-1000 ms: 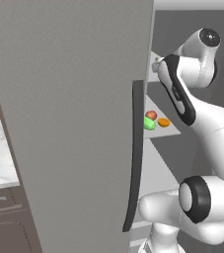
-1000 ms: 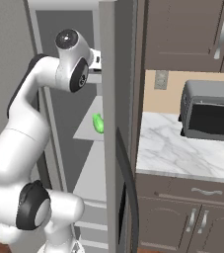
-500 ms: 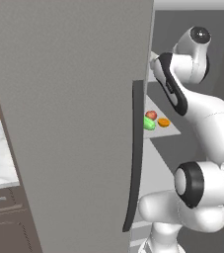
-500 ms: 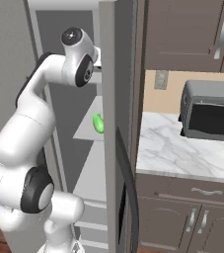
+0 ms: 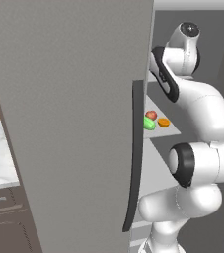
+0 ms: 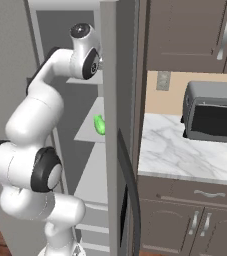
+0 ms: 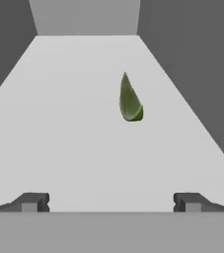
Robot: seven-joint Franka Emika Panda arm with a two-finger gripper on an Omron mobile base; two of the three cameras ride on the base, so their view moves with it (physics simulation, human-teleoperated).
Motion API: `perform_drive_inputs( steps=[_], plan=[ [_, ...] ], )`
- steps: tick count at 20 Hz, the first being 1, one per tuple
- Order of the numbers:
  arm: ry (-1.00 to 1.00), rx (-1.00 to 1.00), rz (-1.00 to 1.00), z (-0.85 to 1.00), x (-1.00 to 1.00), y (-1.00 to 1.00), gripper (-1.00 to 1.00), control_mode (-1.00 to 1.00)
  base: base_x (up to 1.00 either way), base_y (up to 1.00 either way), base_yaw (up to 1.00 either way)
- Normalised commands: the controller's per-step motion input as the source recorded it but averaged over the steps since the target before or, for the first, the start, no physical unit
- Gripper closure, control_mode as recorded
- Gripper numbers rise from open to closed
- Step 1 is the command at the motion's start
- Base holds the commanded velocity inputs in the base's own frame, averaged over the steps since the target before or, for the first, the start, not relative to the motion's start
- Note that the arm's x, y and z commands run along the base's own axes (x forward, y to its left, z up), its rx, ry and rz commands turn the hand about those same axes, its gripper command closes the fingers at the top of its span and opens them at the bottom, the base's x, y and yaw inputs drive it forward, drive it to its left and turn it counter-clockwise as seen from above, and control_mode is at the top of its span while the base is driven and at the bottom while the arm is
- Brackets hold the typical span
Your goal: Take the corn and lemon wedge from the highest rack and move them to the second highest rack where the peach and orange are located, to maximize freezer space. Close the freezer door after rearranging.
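The hand (image 7: 111, 201) is wide open and empty, facing the wedge (image 7: 130, 99) on the top rack (image 7: 74, 123). The wedge is not moved yet, I think, and the door (image 5: 74, 123) is open.

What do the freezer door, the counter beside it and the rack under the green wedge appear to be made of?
Freezer door: looks like matte grey metal, flat and even with no shine, though the render leaves that open. Counter: white marble or stone, judging by its grey veining and smooth surface. Rack: a plain light-grey solid panel, plastic or coated metal; no wires or texture show under the green wedge.
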Motion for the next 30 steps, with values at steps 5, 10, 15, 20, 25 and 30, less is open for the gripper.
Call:
perform_drive_inputs(
  steps=[5, 10, 15, 20, 25, 30],
  plan=[
    [0.11, 0.0, 0.0, 0.0, 0.27, -0.2, -1.0, -1.0, 0.0, 0.0, 0.0],
    [0.03, 0.0, 0.0, -0.03, 0.32, -0.11, -1.0, -1.0, 0.0, 0.0, 0.0],
    [0.0, 0.0, 0.0, -0.05, 0.35, 0.0, -1.0, -1.0, 0.0, 0.0, 0.0],
    [0.0, 0.0, 0.0, -0.15, 0.24, -0.01, -1.0, -1.0, 0.0, 0.0, 0.0],
    [0.0, 0.0, 0.0, -0.08, 0.23, -0.07, -1.0, -1.0, 0.0, 0.0, 0.0],
    [0.0, 0.01, 0.0, -0.06, 0.31, -0.04, -1.0, -1.0, 0.0, 0.0, 0.0]
  ],
)
